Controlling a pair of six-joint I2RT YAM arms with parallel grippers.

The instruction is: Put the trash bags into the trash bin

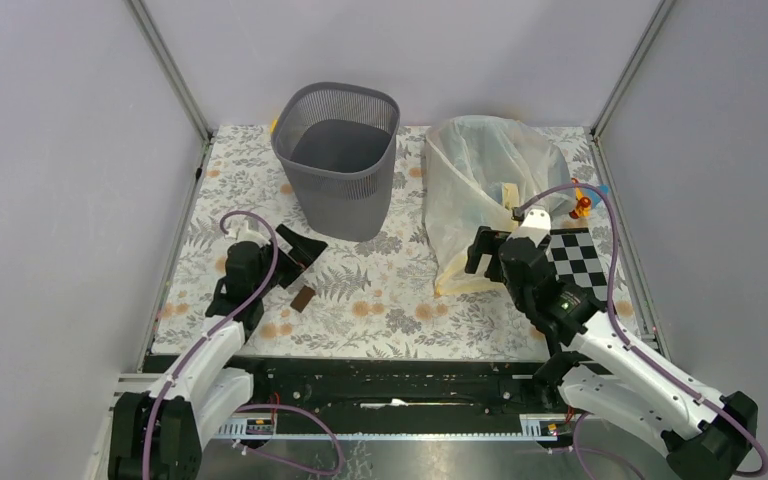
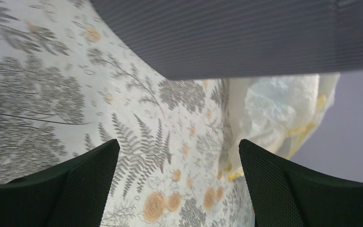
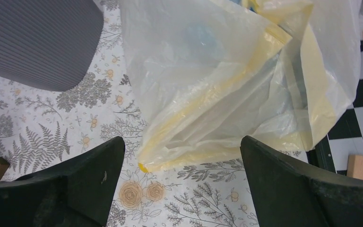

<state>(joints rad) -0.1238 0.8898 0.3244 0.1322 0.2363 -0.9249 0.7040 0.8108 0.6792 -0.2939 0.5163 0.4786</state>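
Slack trash bag [image 3: 217,85] just ahead of right gripper [image 3: 182,156], long axis running away, yellow hem nearest. Upright trash bin [image 1: 337,160] beyond left gripper [image 2: 178,156], mouth up, bare base inside. Both grippers wide, holding nothing.

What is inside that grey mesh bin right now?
Nothing that shows: the trash bin reveals only its dark bare bottom, though its near wall hides a strip of the floor. The translucent trash bag lies outside, on the table beside it.

— We see thin, translucent, crinkled plastic on the trash bag [image 3: 208,85], faintly glossy.
— And we see matt grey mesh on the trash bin [image 1: 345,200]; the table [image 1: 380,300] wears a smooth printed covering.
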